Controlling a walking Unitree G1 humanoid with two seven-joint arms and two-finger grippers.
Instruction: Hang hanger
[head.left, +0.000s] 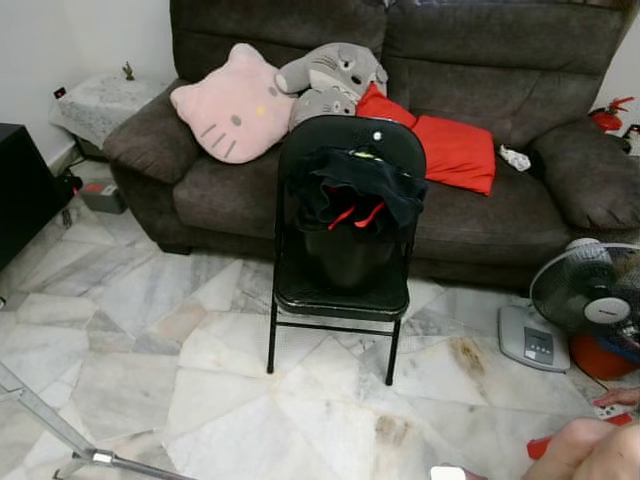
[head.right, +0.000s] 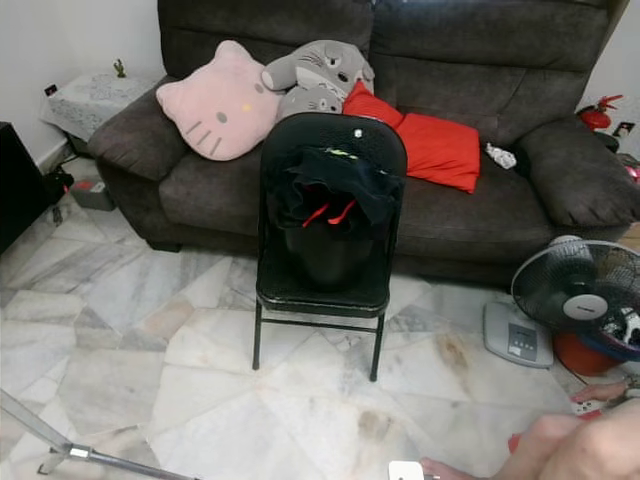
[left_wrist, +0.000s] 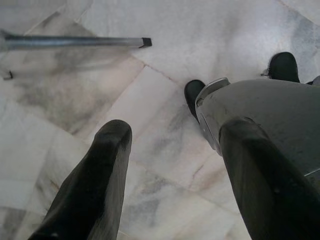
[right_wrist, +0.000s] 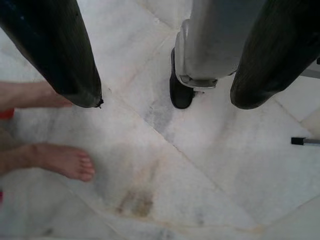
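A black folding chair (head.left: 340, 295) stands on the marble floor in front of a dark sofa (head.left: 480, 215). A black container (head.left: 347, 258) sits on its seat with a dark garment (head.left: 365, 180) draped over it. Two red hanger pieces (head.left: 345, 216) poke out under the cloth. My left gripper (left_wrist: 175, 131) hangs open over the floor beside my own leg and foot. Over the tiles my right gripper (right_wrist: 167, 100) also hangs open, holding nothing. Both are well short of the chair.
A person's bare foot (right_wrist: 62, 160) and knee (head.left: 590, 452) are close at my right. A floor fan (head.left: 590, 295) and a scale (head.left: 533, 340) stand right of the chair. A metal stand leg (head.left: 60, 435) lies at lower left. Cushions (head.left: 230, 105) sit on the sofa.
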